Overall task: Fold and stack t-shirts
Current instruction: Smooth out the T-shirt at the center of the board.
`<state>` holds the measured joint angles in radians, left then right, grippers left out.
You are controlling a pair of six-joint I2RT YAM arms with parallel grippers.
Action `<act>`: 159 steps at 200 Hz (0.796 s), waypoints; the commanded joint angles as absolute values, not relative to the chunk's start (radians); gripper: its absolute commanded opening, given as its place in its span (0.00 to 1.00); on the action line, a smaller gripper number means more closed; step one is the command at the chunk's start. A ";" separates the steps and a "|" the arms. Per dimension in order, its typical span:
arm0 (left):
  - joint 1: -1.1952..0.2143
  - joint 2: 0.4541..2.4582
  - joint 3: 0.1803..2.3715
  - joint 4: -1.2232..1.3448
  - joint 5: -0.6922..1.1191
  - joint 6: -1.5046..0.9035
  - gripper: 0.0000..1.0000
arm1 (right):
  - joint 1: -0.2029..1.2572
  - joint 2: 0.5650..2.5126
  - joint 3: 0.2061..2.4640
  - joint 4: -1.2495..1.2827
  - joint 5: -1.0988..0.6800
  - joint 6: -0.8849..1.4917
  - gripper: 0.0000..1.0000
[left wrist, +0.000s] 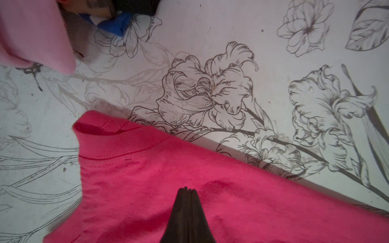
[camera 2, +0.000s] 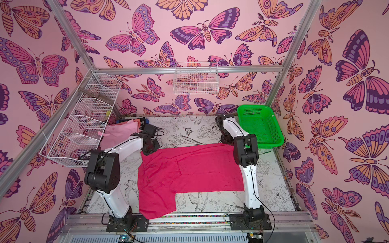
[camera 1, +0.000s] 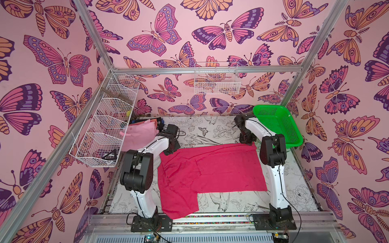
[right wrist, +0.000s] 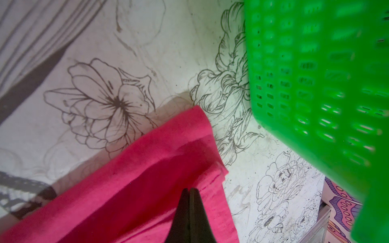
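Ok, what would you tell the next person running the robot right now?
Left claw: shut, tip over the crimson t-shirt near its collar.
Right claw: shut at its hem corner, beside the green basket. Whether either pinches cloth, I can't tell.
Done: light pink t-shirt sits stacked at the far left.
To do: crimson one looks partly folded, a sleeve sticking out; finish folding, then stack it.

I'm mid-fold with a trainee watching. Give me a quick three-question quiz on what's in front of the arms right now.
1. True or false: the left gripper is wide open.
2. The green basket stands beside which? A) left gripper B) right gripper C) neither
3. What colour is the t-shirt lying on the table between the arms?
Key: 1 false; 2 B; 3 crimson.
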<state>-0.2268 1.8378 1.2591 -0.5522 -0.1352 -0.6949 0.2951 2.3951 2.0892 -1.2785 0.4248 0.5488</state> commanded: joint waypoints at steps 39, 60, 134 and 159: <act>-0.219 1.889 1.263 -0.580 -0.161 -0.693 0.00 | 0.292 2.348 2.085 -1.293 0.440 0.541 0.00; -0.219 1.902 1.265 -0.579 -0.167 -0.692 0.00 | 0.293 2.347 2.083 -1.293 0.438 0.541 0.00; -0.206 1.986 1.292 -0.578 -0.170 -0.694 0.00 | 0.293 2.284 1.998 -1.265 0.439 0.538 0.00; -0.204 1.994 1.292 -0.577 -0.170 -0.695 0.00 | 0.294 2.252 1.960 -1.256 0.437 0.534 0.00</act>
